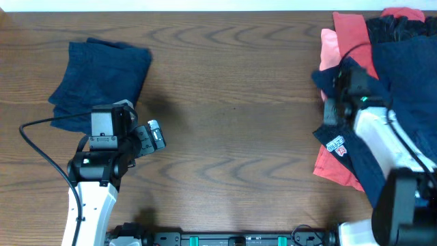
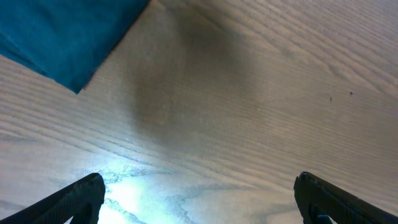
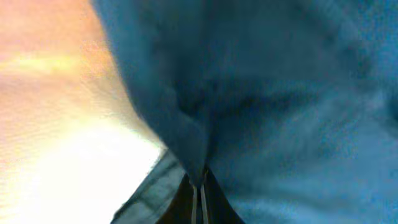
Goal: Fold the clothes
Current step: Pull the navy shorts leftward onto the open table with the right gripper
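Right gripper [image 3: 199, 198] fingers are pinched shut on a fold of navy cloth [image 3: 280, 93] in the pile [image 1: 403, 61] at the far right of the table [image 1: 232, 102]. Risk: the thin pinch slips, or a lift drags the red shirt [image 1: 348, 41] along with it. The right arm reaches forward, wrist on the pile. Left gripper [image 2: 199, 202] fingers are spread wide and empty, over bare wood near the folded shorts [image 1: 102, 75], arm bent at lower left.

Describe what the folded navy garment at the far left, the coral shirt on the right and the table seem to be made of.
Folded navy garment: matte woven cloth, possibly denim-like; it holds soft creases and a crisp edge. Coral shirt: thin matte fabric, maybe a cotton knit; it lies limp and flat. Table: wood or wood-look laminate; brown grain lines, with a slight sheen in the left wrist view.
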Motion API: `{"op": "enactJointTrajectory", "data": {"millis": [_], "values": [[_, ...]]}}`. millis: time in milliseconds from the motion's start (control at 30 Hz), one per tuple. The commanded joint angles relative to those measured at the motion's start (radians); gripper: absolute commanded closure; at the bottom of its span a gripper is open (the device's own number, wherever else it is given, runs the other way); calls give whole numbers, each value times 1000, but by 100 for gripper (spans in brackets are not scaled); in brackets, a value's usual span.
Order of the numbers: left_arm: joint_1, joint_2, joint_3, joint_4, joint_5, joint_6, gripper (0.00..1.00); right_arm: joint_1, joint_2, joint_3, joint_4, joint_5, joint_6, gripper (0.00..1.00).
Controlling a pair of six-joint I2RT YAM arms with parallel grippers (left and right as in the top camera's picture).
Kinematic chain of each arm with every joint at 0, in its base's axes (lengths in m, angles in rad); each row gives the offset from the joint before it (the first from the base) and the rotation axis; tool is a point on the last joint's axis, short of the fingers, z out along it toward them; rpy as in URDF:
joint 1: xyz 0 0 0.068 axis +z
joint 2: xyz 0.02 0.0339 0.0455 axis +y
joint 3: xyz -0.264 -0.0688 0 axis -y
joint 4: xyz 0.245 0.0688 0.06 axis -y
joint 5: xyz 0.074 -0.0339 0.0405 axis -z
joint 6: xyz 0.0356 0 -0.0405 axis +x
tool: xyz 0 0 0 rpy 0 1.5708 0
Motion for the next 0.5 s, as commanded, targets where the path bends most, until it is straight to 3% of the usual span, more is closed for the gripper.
{"op": "enactJointTrajectory", "data": {"millis": [0,133,200,333,467], "values": [[-3,-1,20,5,-1,17,2,0,-119,202,-34,-278,-64,99],[-3,-1,20,6,-1,17,2,66,-164,377,-137,-598,-82,99],[-3,-1,20,6,-1,17,2,140,-168,401,-179,-662,-82,99],[-3,-1,20,6,-1,17,2,315,-154,366,-224,-653,-82,94],[-3,-1,20,7,-2,17,2,478,-108,314,-153,-586,-68,93]]}}
